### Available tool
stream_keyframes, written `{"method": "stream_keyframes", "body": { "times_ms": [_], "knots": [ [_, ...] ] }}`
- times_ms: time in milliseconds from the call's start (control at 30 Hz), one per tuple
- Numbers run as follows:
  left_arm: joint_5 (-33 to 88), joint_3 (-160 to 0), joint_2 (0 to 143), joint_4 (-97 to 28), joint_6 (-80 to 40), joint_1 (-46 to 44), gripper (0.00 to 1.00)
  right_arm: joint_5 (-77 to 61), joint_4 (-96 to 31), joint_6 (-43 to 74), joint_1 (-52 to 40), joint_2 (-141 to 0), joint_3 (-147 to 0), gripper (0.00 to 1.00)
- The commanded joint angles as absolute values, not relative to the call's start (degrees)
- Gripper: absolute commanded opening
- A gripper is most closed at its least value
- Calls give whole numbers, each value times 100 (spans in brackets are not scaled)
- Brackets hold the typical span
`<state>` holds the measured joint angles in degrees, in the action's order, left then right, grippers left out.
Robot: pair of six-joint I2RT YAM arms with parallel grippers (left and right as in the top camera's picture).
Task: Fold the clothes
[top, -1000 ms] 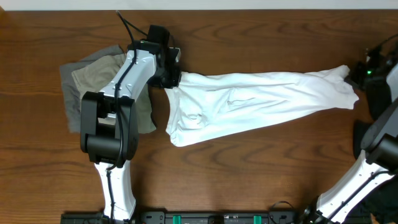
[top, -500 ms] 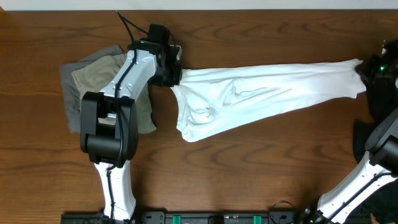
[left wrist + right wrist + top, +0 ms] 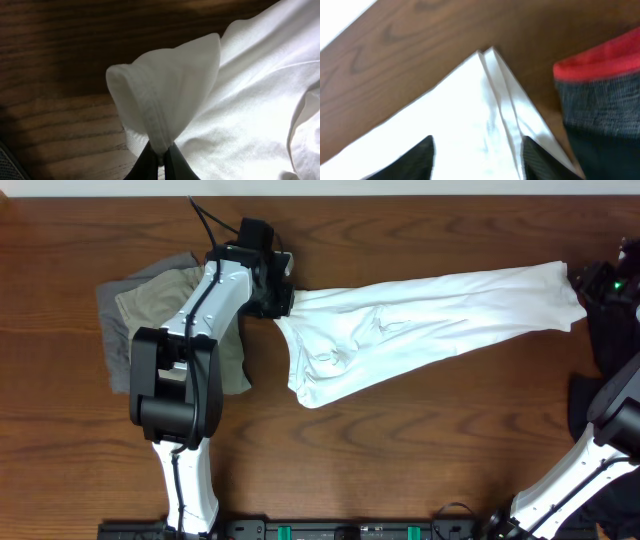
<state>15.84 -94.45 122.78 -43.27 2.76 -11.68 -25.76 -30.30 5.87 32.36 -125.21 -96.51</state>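
Observation:
The white T-shirt (image 3: 420, 320) lies stretched in a long band across the table. My left gripper (image 3: 279, 300) is shut on a bunched hem fold at the shirt's left end (image 3: 165, 100), and its tips (image 3: 161, 159) pinch the seam. My right gripper (image 3: 588, 284) is at the shirt's far right end. In the right wrist view it (image 3: 477, 162) stands open, and the shirt's pointed corner (image 3: 487, 85) lies flat between the spread fingers (image 3: 422, 157), ungripped. A khaki garment (image 3: 150, 305) and a grey one (image 3: 110, 330) lie piled under my left arm.
A dark grey fabric with a red band (image 3: 600, 95) lies just right of the shirt's corner in the right wrist view. The table's back edge (image 3: 400, 192) runs close behind both grippers. My left arm (image 3: 190, 350) spans the left side of the table.
My right gripper pulled the shirt's end rightward and up, then opened and let go. The shirt's end has slipped slightly back left. The left gripper has kept its hold in place.

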Motion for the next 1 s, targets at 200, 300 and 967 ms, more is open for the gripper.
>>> {"method": "stream_keyframes", "body": {
  "times_ms": [200, 300, 967],
  "knots": [
    [1503, -9450, 12070, -4333, 228, -1144, 6, -2064, -4106, 569, 3317, -12431, -9736, 47],
    [1503, -9450, 12070, -4340, 228, -1144, 6, -1411, -4412, 578, 3288, -12442, -9736, 43],
    [1503, -9450, 12070, -4338, 228, -1144, 6, -1127, -4171, 1931, 3260, -12481, -8849, 25]
  ]
}}
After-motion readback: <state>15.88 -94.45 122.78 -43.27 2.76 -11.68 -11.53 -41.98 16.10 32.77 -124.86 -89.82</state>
